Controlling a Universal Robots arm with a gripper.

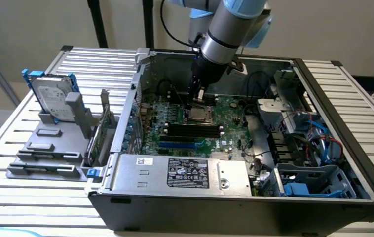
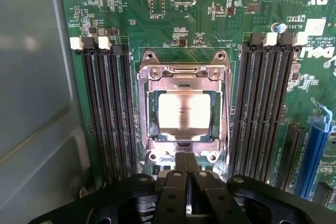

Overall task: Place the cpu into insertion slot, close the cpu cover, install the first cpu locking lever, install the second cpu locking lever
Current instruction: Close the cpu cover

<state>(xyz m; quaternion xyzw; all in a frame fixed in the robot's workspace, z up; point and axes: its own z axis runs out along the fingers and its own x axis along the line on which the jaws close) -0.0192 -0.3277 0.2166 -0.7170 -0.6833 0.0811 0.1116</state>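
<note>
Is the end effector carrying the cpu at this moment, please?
No, the cpu lies flat inside the window of the cpu cover on the motherboard, apart from the shut end effector.

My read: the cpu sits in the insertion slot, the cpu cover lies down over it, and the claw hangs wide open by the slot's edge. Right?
No: the claw is shut, fingertips together with nothing between them, as the wrist view shows. The rest stands: the cpu sits in the insertion slot, the cpu cover lies down over it, and the claw hangs by the slot's edge.
</note>
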